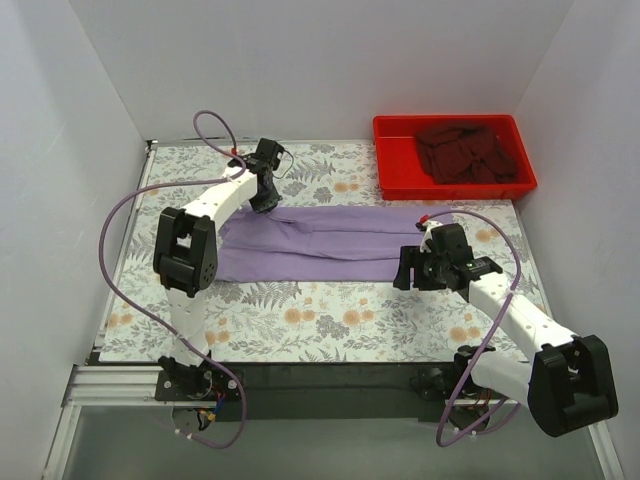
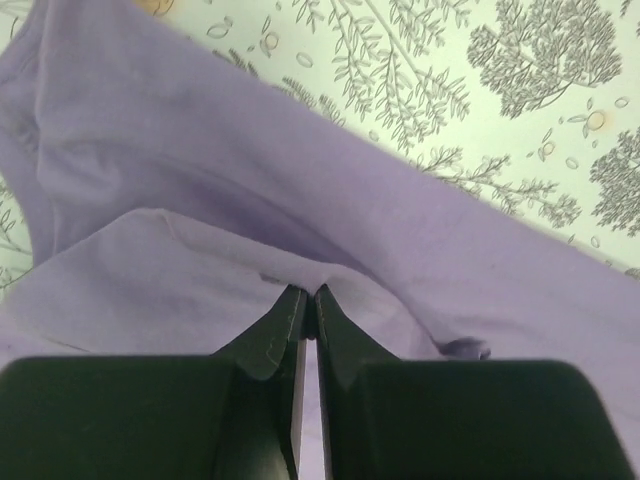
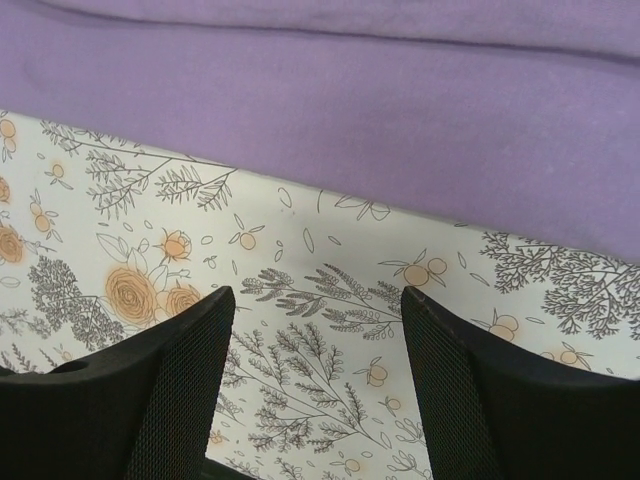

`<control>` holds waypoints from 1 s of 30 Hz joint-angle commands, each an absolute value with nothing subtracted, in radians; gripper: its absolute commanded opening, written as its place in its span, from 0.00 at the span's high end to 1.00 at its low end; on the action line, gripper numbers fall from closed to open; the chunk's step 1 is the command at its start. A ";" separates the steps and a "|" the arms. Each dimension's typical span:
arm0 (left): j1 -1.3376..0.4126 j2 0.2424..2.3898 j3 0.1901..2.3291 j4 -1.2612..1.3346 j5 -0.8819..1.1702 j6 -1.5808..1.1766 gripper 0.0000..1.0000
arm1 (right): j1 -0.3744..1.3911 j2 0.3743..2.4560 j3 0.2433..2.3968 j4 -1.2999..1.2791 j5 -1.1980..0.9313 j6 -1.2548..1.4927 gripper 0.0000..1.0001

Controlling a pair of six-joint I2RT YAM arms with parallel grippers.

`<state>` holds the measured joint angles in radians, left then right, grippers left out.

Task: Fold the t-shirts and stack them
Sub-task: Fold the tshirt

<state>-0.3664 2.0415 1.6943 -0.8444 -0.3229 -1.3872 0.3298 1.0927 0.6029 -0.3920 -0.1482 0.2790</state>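
Note:
The lavender t-shirt lies folded lengthwise as a long band across the middle of the floral table. My left gripper is at its far left edge, shut on a fold of the lavender cloth; in the left wrist view its tips pinch a raised flap. My right gripper is open and empty, just in front of the band's right end; the right wrist view shows its fingers over bare table with the lavender shirt's edge beyond. The maroon t-shirt lies crumpled in the red tray.
The red plastic tray stands at the table's back right corner. The floral tablecloth covers the table in front of the shirt. White walls close the left, back and right sides.

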 commanded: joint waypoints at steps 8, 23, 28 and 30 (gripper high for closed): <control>-0.311 2.042 1.758 -0.752 -0.295 -1.364 0.72 | 0.307 1.121 0.721 -0.405 0.061 0.258 0.26; -0.262 1.544 1.251 -0.646 -0.222 -1.359 0.52 | 0.198 1.258 0.736 -0.204 -0.275 0.288 0.50; -0.259 1.300 1.005 -0.597 -0.288 -1.309 0.40 | 0.381 1.353 0.778 -0.104 -0.265 0.285 0.50; -0.258 1.250 0.905 -0.578 -0.288 -1.292 0.35 | 0.429 1.405 0.807 -0.083 -0.246 0.290 0.51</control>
